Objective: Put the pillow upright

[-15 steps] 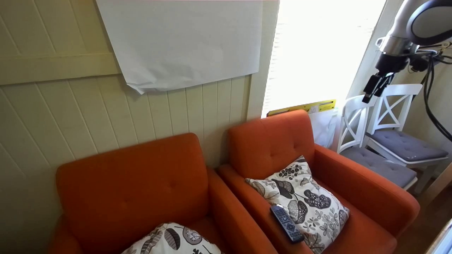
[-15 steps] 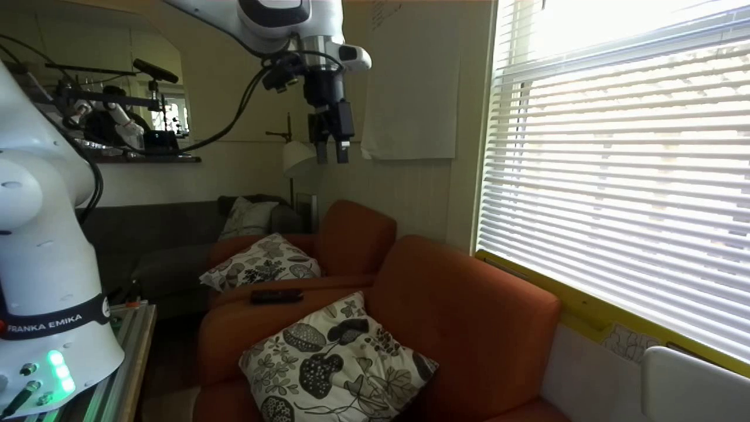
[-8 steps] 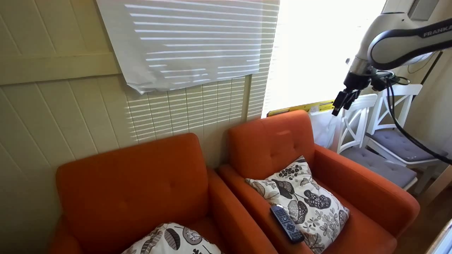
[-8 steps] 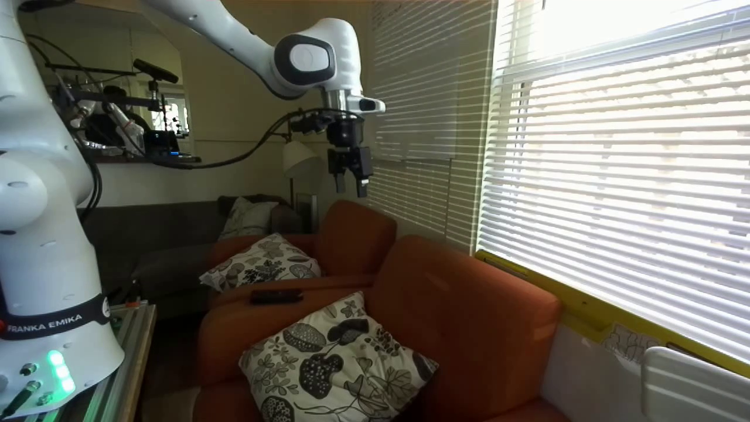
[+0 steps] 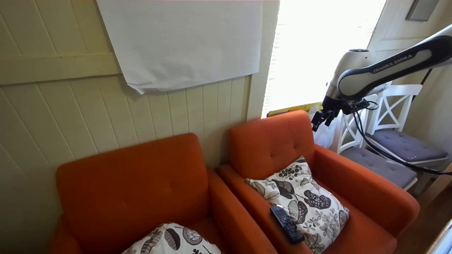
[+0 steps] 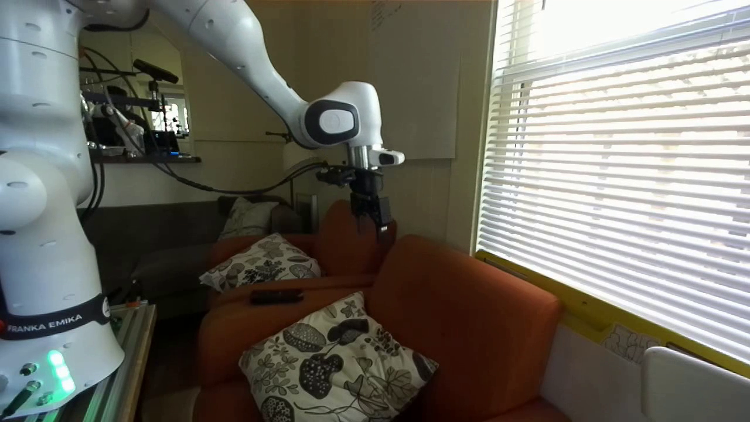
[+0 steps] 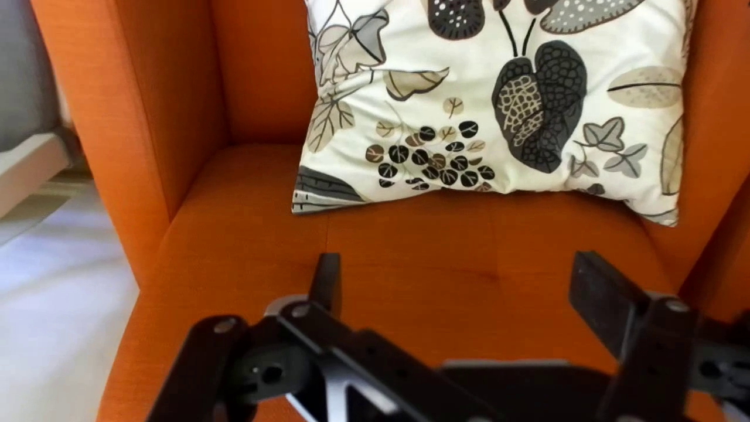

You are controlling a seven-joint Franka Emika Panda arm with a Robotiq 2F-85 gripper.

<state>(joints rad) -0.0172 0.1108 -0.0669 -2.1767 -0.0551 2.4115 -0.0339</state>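
The cream pillow with dark leaf print lies slanted on the seat of an orange armchair; it shows in both exterior views. One corner points toward the backrest and one side lies against the armrest. In the wrist view the pillow fills the top, its near edge ahead of the fingertips. My gripper is open and empty, with bare orange fabric between its fingers. In both exterior views the gripper hangs fingers down near the height of the backrest top, apart from the pillow.
A dark remote lies on the armrest beside the pillow. A second armchair with another printed pillow stands alongside. White chairs stand beyond the far armrest. A window with blinds is behind the backrest.
The arm has come down and moved toward the armchair, its gripper dropping from high up to near the backrest top. The pillow and remote have not moved.
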